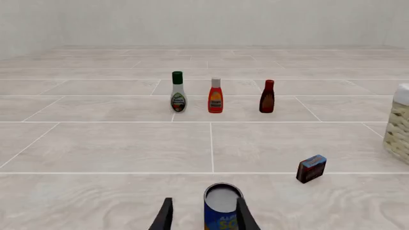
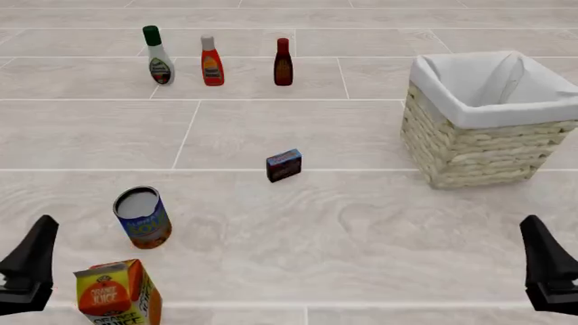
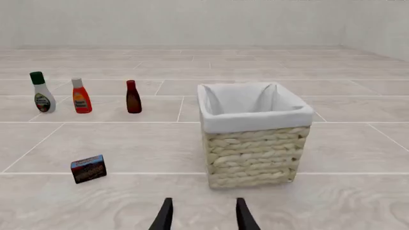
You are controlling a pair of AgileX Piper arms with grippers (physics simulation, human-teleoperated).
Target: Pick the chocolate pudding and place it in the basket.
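Start of task, approach step not yet begun. Chocolate pudding stands on the table near its middle, well apart from both arms and untouched; basket sits to its right and a little farther back, nothing visible inside. Left gripper and right gripper hover low at the near edge, each w/ fingers spread and nothing between them; in the left wrist view the soup can shows just past the tips, not grasped.

Next move (judgement): either arm must reach fwd to the box, align jaws across its narrow faces, descend, close. Right arm seems the better choice, since the basket lies on its side.

Box appearance: small rectangular carton, dark brown faces, blue top edge, red-and-white label; upright, turned at an angle to the tile lines. Likely light and rigid, so a modest squeeze should do.
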